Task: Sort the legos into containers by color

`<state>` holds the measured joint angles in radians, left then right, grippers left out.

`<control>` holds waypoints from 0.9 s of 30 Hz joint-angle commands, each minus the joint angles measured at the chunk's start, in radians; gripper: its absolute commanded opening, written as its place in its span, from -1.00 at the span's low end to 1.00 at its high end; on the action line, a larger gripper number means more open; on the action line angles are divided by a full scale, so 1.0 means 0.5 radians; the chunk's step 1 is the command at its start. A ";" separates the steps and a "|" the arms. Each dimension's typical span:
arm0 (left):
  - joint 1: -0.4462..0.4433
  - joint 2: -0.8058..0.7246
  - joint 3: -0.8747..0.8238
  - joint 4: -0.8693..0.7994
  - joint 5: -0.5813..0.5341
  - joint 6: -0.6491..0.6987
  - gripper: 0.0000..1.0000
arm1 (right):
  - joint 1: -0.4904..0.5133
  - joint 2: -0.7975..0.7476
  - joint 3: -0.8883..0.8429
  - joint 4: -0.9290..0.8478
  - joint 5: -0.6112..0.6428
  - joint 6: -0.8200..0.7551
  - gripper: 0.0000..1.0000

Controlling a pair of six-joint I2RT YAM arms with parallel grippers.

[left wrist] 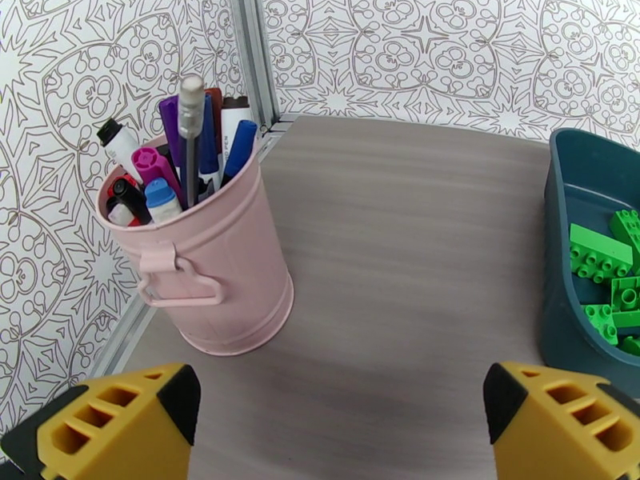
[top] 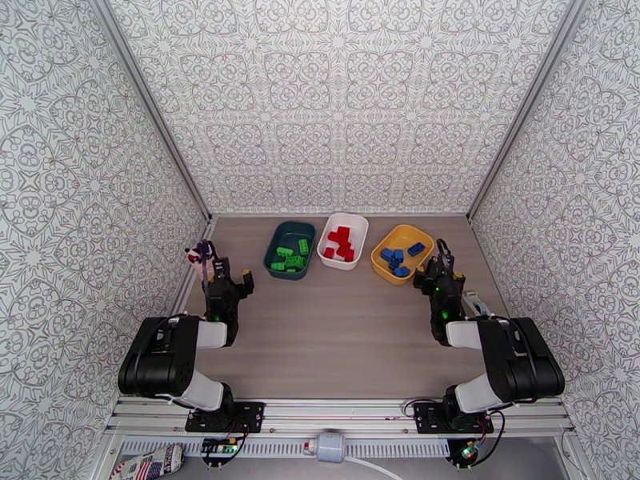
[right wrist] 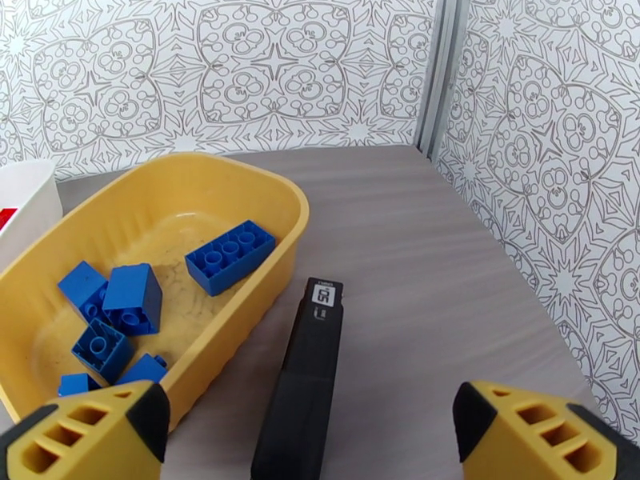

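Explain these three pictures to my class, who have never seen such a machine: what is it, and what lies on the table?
Two robot arms are bolted at the near edge of a table. One picture looks down from above; the others come from a camera on each wrist, looking past the left claw and the right claw. Both claws are open and empty. On it sit a teal tray of green bricks, a white tray of red bricks, a yellow tray of blue bricks, a pink cup of pens and a black bar-shaped object.
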<state>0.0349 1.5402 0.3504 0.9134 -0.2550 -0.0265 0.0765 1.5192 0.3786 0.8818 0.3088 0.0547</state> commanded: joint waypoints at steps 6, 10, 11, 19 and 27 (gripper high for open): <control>0.016 0.006 0.033 0.023 0.031 -0.032 0.99 | -0.015 -0.010 -0.030 0.049 -0.021 0.007 0.98; 0.013 0.007 0.036 0.023 0.028 -0.030 0.99 | -0.014 -0.007 -0.025 0.049 -0.019 0.007 0.98; 0.013 0.007 0.032 0.023 0.028 -0.032 0.99 | -0.014 -0.008 -0.025 0.049 -0.020 0.007 0.98; 0.013 0.009 0.037 0.023 0.025 -0.029 0.99 | -0.012 0.011 0.006 0.005 -0.033 0.007 0.98; 0.010 0.009 0.040 0.017 0.023 -0.028 0.99 | -0.034 -0.010 -0.010 0.015 -0.129 -0.011 0.98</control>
